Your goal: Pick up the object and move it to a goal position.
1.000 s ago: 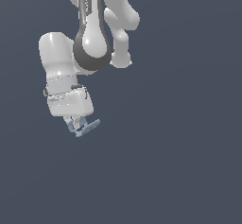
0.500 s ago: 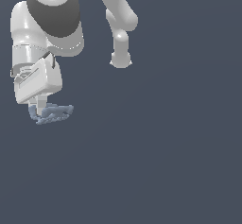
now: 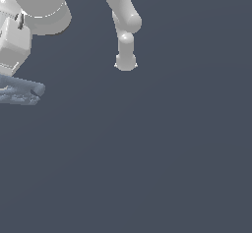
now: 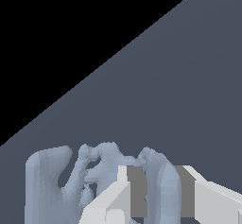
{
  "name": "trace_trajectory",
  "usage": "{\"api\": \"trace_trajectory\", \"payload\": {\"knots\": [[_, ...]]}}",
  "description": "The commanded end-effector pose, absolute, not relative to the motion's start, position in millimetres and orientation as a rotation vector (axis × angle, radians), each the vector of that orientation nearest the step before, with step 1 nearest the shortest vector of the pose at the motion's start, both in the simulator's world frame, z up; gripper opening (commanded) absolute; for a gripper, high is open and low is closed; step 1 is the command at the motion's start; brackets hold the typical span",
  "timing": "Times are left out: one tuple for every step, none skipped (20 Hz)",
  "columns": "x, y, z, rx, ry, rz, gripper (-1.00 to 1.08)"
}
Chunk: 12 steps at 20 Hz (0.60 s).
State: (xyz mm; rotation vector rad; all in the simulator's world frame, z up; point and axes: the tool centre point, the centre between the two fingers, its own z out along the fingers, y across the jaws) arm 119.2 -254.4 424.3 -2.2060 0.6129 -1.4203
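The object (image 3: 20, 90) is a small pale blue-grey piece with thin ribs. It hangs at the far edge of the exterior view's left, just under my white hand (image 3: 14, 43), and the frame cuts it off. In the wrist view the object (image 4: 71, 180) fills the lower part of the picture. My gripper (image 4: 158, 183) is shut on one of its ribs, which sits between the two grey finger pads (image 4: 137, 190). The object is held above the dark floor. My fingertips are hidden in the exterior view.
The arm's upper links and a white upright link (image 3: 126, 52) show at the back middle of the exterior view. The floor (image 3: 157, 158) is plain dark blue-grey. In the wrist view the floor ends at a diagonal edge with black beyond (image 4: 71, 29).
My hand has moved toward the exterior view's left with the object in its grip. Both now look larger and are partly out of frame.
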Motion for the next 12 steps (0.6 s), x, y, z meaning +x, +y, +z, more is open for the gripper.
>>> {"api": "trace_trajectory", "payload": {"knots": [[117, -261, 439, -2.179, 0.603, -1.456, -1.00], [116, -263, 444, -2.170, 0.600, -1.467, -1.00], [115, -265, 448, -2.162, 0.597, -1.477, -1.00], [114, -267, 452, -2.155, 0.595, -1.486, -1.00], [113, -268, 455, -2.149, 0.593, -1.494, -1.00], [113, -270, 458, -2.143, 0.591, -1.501, -1.00], [112, -271, 460, -2.138, 0.589, -1.506, -1.00], [112, -272, 462, -2.134, 0.588, -1.511, -1.00], [111, -273, 463, -2.131, 0.587, -1.514, -1.00], [111, -273, 464, -2.129, 0.586, -1.517, -1.00], [111, -273, 465, -2.128, 0.586, -1.518, -1.00], [111, -274, 465, -2.127, 0.586, -1.519, -1.00]]}}
